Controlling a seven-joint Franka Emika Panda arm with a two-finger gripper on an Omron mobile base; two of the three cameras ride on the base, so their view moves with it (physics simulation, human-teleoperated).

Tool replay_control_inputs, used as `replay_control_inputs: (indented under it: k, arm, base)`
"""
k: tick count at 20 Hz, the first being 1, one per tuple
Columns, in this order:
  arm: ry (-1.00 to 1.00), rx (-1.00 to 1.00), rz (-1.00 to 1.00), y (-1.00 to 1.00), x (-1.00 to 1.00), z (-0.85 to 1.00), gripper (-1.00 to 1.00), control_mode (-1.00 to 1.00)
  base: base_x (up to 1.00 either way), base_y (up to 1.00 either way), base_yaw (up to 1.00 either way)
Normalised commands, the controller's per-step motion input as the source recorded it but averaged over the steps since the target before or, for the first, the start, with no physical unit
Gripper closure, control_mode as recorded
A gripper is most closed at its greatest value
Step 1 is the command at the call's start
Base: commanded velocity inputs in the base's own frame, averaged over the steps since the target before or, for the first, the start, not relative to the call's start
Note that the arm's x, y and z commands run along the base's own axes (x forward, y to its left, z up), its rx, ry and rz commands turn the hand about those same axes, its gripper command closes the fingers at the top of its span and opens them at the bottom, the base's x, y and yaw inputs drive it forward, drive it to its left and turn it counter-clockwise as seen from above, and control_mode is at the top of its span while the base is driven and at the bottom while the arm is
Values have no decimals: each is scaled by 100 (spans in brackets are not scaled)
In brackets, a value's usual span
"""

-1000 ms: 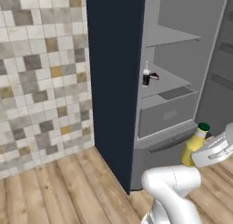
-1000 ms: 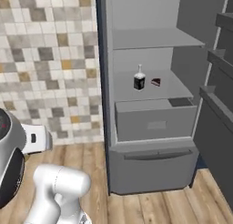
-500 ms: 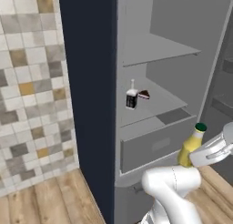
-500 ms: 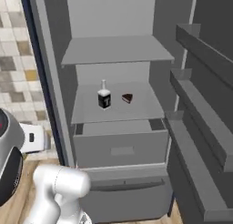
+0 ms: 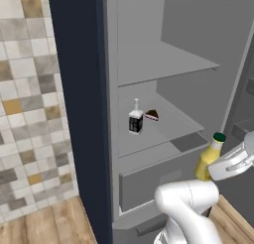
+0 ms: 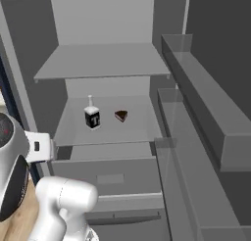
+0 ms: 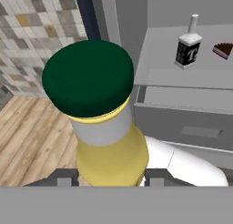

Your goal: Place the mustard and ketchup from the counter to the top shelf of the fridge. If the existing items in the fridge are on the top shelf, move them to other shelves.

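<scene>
The mustard [image 7: 107, 127], a slim, stiff plastic bottle, likely light and smooth-sided, sits clamped at its lower body in the gripper [image 7: 110, 176], lower centre of the hand view. The fridge's [image 6: 29, 63] top shelf [image 6: 105, 61], upper centre, lies bare; clear bottle [image 6: 91, 116] and cake wedge [image 6: 121, 116] occupy the shelf below.

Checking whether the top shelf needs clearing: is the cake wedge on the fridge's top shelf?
No, the cake wedge sits beside the clear bottle, below the top shelf.

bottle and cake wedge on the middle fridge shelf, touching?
Apart. The right base view shows bare grey shelf between the clear bottle with the black label and the chocolate cake wedge; the hand view shows the same gap.
</scene>
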Motion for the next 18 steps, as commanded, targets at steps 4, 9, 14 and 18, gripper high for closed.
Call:
replay_control_inputs:
  k: [4,9,14,18]
  arm:
    - [0,0,0,0,0,0,100,100]
    - [-8,3,-13,-31,21,51,100,-100]
    - [-11,0,-20,-49,57,75,100,-100]
    - [-16,0,-18,-35,76,79,100,-100]
  base:
    - [6,-16,0]
    - [0,-4,-1]
    - [0,0,0]
    - [0,0,0]
